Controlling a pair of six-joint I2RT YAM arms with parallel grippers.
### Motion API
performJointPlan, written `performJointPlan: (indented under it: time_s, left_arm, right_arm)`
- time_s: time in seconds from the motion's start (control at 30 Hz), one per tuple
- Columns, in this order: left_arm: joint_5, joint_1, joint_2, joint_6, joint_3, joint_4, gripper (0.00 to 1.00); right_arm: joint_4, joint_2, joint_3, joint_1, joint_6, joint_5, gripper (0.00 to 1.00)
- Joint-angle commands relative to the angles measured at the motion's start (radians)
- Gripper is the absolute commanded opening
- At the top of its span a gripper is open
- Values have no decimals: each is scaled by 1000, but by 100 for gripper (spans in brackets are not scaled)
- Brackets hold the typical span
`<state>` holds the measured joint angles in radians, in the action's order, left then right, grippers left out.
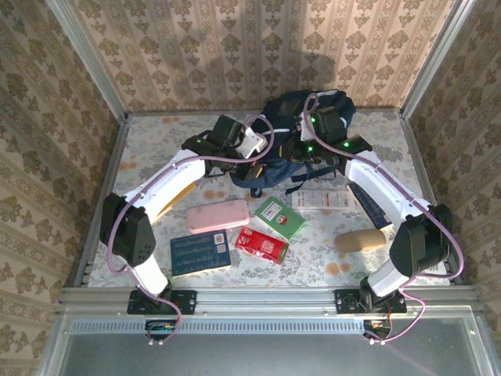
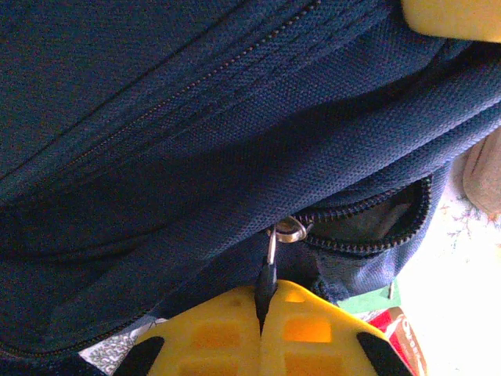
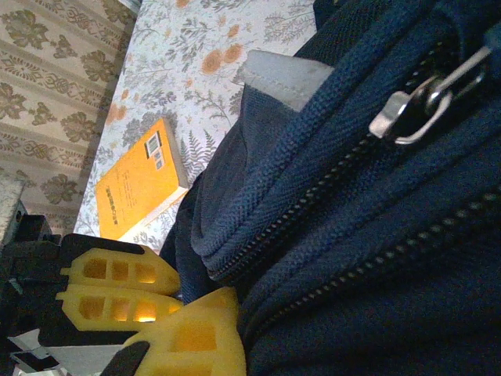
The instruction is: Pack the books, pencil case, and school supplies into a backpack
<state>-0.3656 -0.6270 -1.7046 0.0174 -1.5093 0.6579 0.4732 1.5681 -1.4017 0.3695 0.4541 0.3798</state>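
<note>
The navy backpack [image 1: 301, 117] lies at the back centre of the table. My left gripper [image 2: 267, 294] is shut on the black pull of its zip, whose silver slider [image 2: 288, 229] sits just above the fingers; to the right of it the zip gapes a little. My right gripper [image 3: 232, 304] is shut on a fold of backpack fabric, with one yellow finger [image 3: 192, 338] showing and the other hidden. The pink pencil case [image 1: 218, 215], blue book [image 1: 200, 252], green pack [image 1: 280, 217], red pack [image 1: 261, 245] and white strip [image 1: 321, 199] lie in front. The yellow book [image 3: 137, 188] lies under my left arm.
A tan roll [image 1: 360, 240] lies at the front right near my right arm's base. A second silver zip slider [image 3: 415, 102] hangs on another of the backpack's zips. Patterned walls close in the table on three sides.
</note>
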Motion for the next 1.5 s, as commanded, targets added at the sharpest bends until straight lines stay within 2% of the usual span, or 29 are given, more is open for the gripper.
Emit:
performJointPlan:
  time_s: [0.0, 0.2, 0.37, 0.53, 0.73, 0.93, 1.1, 1.37, 1.47]
  left_arm:
    - [143, 51, 3, -52, 29, -22, 0]
    - [121, 116, 45, -133, 133, -61, 0]
    - [126, 125, 71, -161, 199, -80, 0]
    - [165, 157, 80, -197, 228, -85, 0]
    - [134, 223, 100, -247, 256, -108, 0]
    - [83, 229, 107, -265, 261, -139, 0]
    - [73, 228, 153, -283, 294, -156, 0]
    - [32, 227, 304, -348, 392, -202, 0]
    - [31, 224, 352, -365, 416, -208, 0]
  right_arm:
    - [-3, -86, -28, 3, -61, 17, 0]
    - [-13, -94, -14, -10, -44, -25, 0]
    - [-59, -111, 16, -38, 32, -51, 0]
    - [-93, -111, 32, -67, 101, -15, 0]
    - [-144, -100, 53, -117, 186, 36, 0]
    - [-179, -33, 31, -123, 218, 118, 1]
    - [-171, 41, -31, -123, 216, 148, 7]
    - [-149, 218, -232, -63, 209, 237, 2]
    - [-130, 281, -300, -48, 210, 218, 2]
